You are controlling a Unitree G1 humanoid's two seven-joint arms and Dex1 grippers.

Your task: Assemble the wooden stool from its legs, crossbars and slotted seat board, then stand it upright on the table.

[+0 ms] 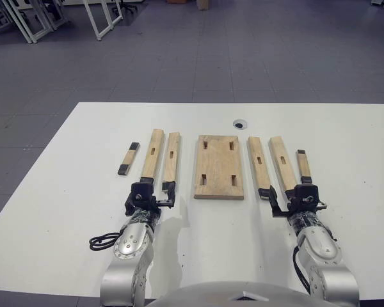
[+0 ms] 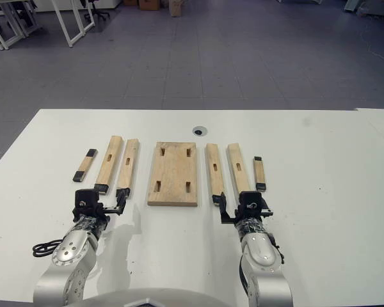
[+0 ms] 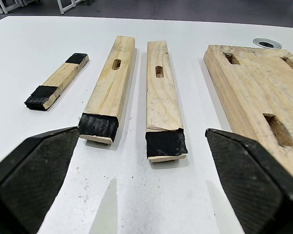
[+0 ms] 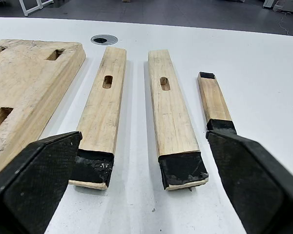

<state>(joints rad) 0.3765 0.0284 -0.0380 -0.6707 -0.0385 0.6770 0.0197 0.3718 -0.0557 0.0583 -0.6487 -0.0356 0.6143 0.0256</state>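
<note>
Left claw: spread wide, holding nothing; sits low over the table
Right claw: also released, fingers far apart, nothing between them
Seat board: flat on the table, ahead of both claws and between them; four slots face up, all empty
Left legs: two, and, side by side straight ahead of the left claw; black near ends lie just in front of its open fingers; no grip on either
Left crossbar: short, black at both ends; ahead of the left claw, on its outer side, apart from the legs
Right legs: two, and, straight ahead of the right claw; black ends nearest it; each shows one open slot
Right crossbar: ahead of the right claw, on its outer side, just beside the outer leg
Done: nothing, by my reading; every part lies loose and separate; no crossbar in a leg, no leg in the board
Left: all of it; crossbars into leg slots, both leg pairs into the board, then the stool stood upright
Stage: start; layout only
</note>
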